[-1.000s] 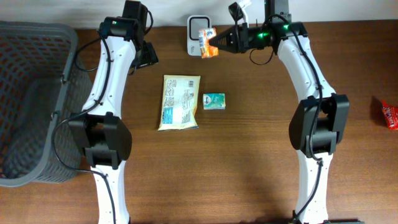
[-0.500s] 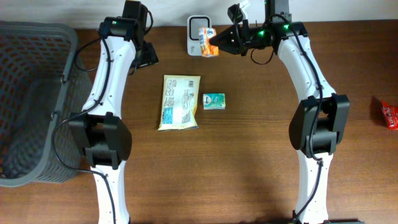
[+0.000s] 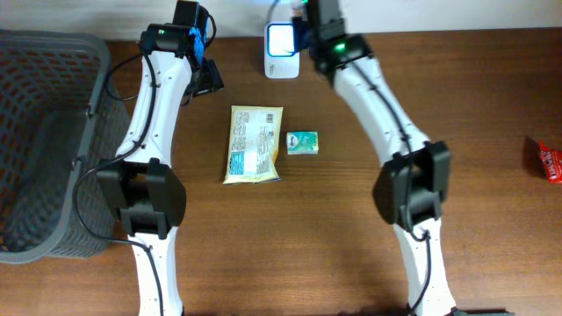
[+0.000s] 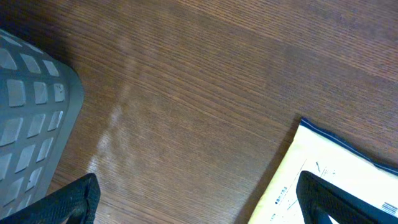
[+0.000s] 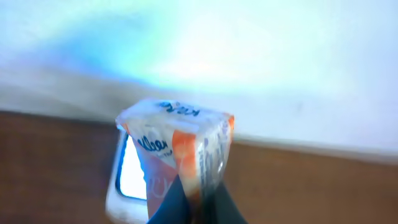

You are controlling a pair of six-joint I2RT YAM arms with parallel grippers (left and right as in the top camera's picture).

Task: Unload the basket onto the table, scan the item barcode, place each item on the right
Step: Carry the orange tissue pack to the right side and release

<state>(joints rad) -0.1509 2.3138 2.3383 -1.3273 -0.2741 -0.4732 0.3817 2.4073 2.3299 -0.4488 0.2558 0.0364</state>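
Observation:
In the right wrist view an orange-and-white packet (image 5: 180, 143) stands upright, with my right gripper (image 5: 196, 202) shut on its lower end. Just behind and left of the packet is the white scanner (image 5: 127, 180), its window glowing. Overhead, the scanner (image 3: 281, 41) sits lit at the table's back edge. There my right gripper (image 3: 301, 37) hangs at its right side, and the wrist hides the packet. My left gripper (image 3: 207, 79) is open above bare wood, its fingertips (image 4: 74, 199) spread wide with nothing between them (image 4: 199, 205).
A yellow snack bag (image 3: 255, 145) lies mid-table, its corner under my left gripper's right finger (image 4: 348, 174). Beside the bag is a small green box (image 3: 302, 142). A grey mesh basket (image 3: 44, 140) fills the left side (image 4: 31, 124). A red packet (image 3: 549, 161) lies at the right edge.
My right arm has swung left, carrying the packet from over the scanner's right part to its back right. The scanner window now glows brightly. The left arm has not moved.

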